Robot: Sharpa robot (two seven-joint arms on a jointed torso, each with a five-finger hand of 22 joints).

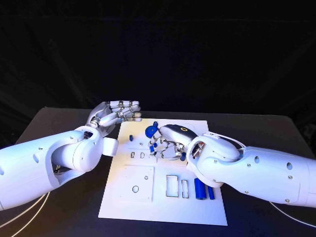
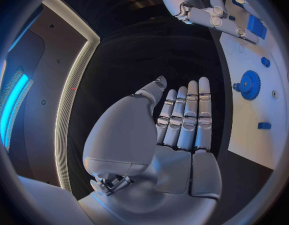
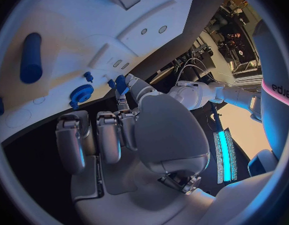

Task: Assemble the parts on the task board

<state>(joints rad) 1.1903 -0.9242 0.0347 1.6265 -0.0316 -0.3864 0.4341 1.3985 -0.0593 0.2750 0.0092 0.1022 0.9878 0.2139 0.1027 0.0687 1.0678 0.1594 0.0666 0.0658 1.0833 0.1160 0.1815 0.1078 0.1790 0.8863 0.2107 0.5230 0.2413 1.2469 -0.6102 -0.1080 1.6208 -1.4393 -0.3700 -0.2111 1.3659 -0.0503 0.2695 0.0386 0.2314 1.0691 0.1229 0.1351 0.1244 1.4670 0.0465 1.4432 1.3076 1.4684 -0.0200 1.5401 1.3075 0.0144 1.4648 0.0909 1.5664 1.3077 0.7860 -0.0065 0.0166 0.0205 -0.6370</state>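
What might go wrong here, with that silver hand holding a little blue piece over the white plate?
The small blue piece is only pinched at the right hand's fingertips, so it might slip and drop. That hand also hangs close by the blue gear on the task board, and might knock it out of place.

Your robot's two glossy white arms, dotted with small dark screws, each end in a silver, segmented robot hand: left, right.
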